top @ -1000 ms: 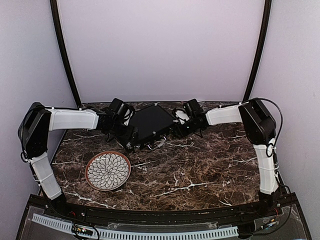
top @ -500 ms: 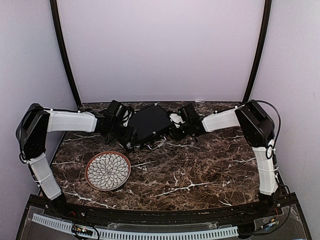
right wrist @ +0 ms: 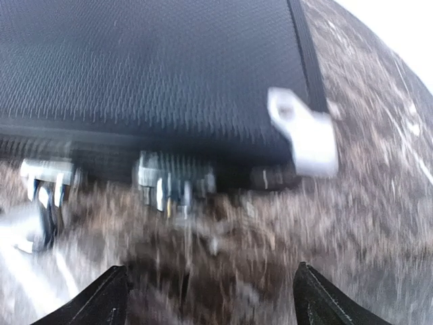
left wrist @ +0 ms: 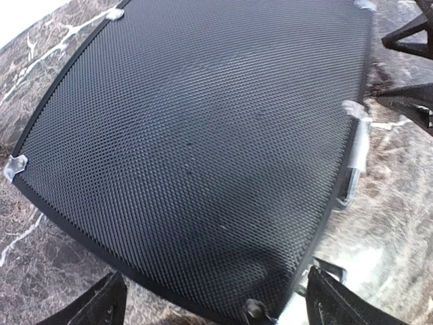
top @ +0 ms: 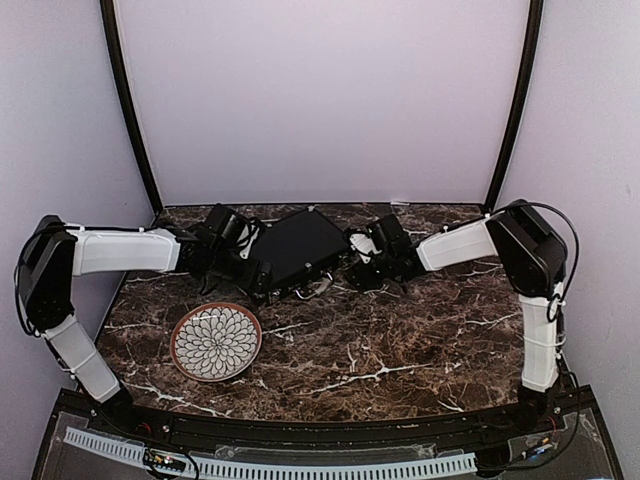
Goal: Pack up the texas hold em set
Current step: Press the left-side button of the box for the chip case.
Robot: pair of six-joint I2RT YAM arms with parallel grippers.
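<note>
Start at your left gripper (left wrist: pixel 218 313): the jaws are spread wide and grip nothing. In the left wrist view the two fingertips sit at 7 and 5 o'clock, and the near corner of the black briefcase (left wrist: pixel 196 142) pokes in between them. I can't tell whether either pad touches the shell.

Now your right gripper (right wrist: pixel 211 303): it is also spread wide and empty, with only marble between the tips. That picture is smeared, so don't trust the fine detail. Straight ahead at 12 o'clock is the case's front wall, with a silver latch (right wrist: pixel 172 181) and, off at 2 o'clock, a silver corner cap (right wrist: pixel 303 132).

From above, the case lies on the table (top: pixel 420 330) toward the far edge, right between your arms. It is at about 3 o'clock from the left gripper and 9 o'clock from the right. Its long axis looks to run roughly 8 to 2 o'clock, skewed to the table edge. The lid reads as down. Whether the latches are snapped, I can't tell.

Both arms are close. The left is nearer the shell, but the right one faces the latch side, so I'd judge the closing work falls to it. The patterned plate (top: pixel 216 342) sits well apart at 7 o'clock from the case.
</note>
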